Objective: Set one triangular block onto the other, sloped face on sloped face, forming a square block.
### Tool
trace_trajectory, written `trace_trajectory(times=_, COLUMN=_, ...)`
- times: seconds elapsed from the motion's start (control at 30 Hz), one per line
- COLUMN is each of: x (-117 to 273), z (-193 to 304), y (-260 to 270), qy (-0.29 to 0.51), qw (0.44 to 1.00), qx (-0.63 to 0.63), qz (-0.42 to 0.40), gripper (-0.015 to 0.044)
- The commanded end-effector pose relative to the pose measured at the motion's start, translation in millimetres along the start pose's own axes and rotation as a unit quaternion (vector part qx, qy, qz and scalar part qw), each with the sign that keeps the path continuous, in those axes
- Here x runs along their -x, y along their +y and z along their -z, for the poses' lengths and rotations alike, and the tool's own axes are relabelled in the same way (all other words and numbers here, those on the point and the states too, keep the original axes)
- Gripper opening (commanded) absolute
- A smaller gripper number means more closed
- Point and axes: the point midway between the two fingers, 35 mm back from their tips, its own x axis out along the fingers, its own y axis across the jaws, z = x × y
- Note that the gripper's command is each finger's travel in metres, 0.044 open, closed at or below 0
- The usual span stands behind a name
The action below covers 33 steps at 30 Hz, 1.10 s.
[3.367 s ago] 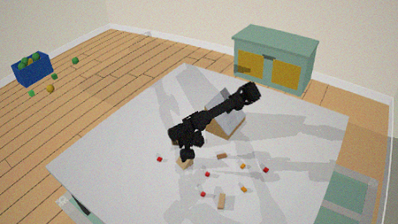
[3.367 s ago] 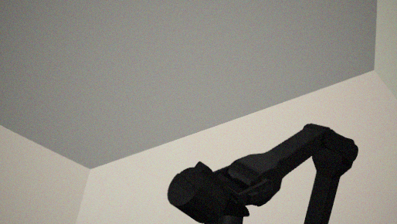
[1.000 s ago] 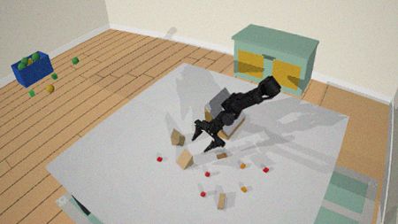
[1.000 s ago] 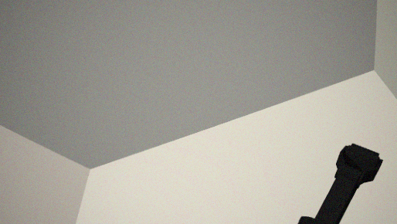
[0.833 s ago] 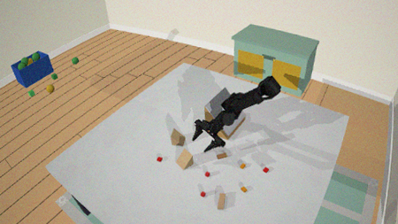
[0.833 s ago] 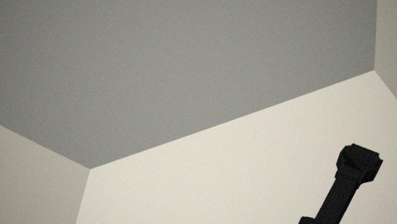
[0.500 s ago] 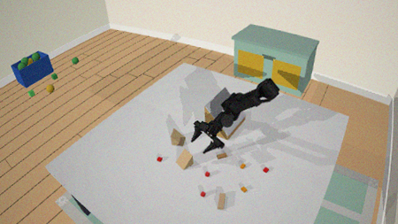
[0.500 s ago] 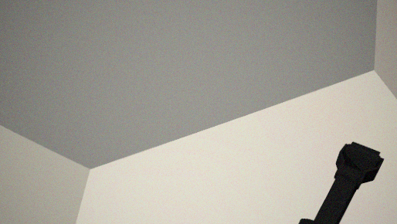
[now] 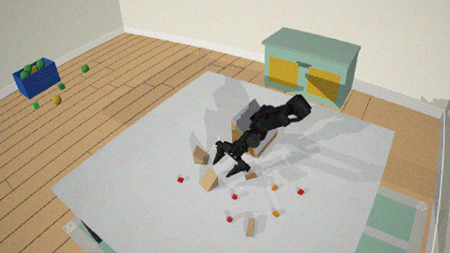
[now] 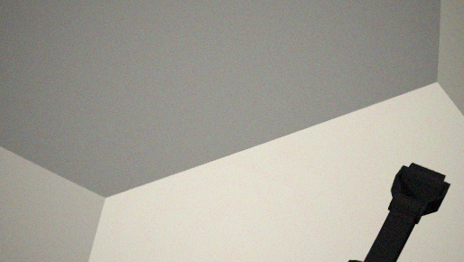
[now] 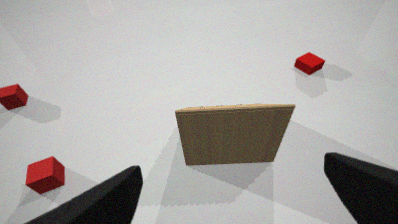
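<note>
One tan triangular block [image 9: 209, 180] [image 11: 231, 137] rests on the grey table top [image 9: 130, 159]; the wrist view shows a broad, darker wood face and a thin, lighter edge along its top. The other tan triangular block [image 9: 201, 156] stands apart from it, further back in the top view and outside the wrist view. My gripper [image 9: 222, 169] [image 11: 229, 167] is wide open and empty. It is close to the first block, which appears between and beyond the fingertips in the wrist view. The exact gap and height are hard to tell. The exterior view shows only part of the arm [image 10: 390, 232].
Red cubes [image 9: 180, 179] [image 9: 234, 197] [image 9: 229, 219] and orange cubes [image 9: 274, 188] [image 9: 275, 214] lie around the blocks. Small wooden pieces [image 9: 250, 176] [image 9: 250, 227] lie to the right and in front. An open wooden box [image 9: 236, 131] stands behind, beneath the arm.
</note>
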Motion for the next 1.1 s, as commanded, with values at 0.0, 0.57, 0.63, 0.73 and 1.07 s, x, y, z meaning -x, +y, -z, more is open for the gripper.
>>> trace_trajectory(times=0.0, x=-9.0, z=-2.7, y=1.7, qy=-0.005, qw=1.0, qx=-0.005, qz=-0.003, gripper=0.044)
trace_trajectory(times=0.57, x=-36.5, z=-2.7, y=1.3, qy=-0.01, qw=1.0, qx=-0.013, qz=-0.009, gripper=0.044)
trace_trajectory(times=0.63, x=-39.8, z=-2.4, y=1.0, qy=-0.011, qw=1.0, qx=-0.014, qz=-0.01, gripper=0.044)
trace_trajectory(times=0.73, x=-44.6, z=-1.8, y=0.5, qy=-0.011, qw=1.0, qx=-0.016, qz=-0.011, gripper=0.044)
trace_trajectory(times=1.07, x=-60.6, z=1.0, y=-2.2, qy=-0.014, qw=1.0, qx=-0.021, qz=-0.015, gripper=0.044)
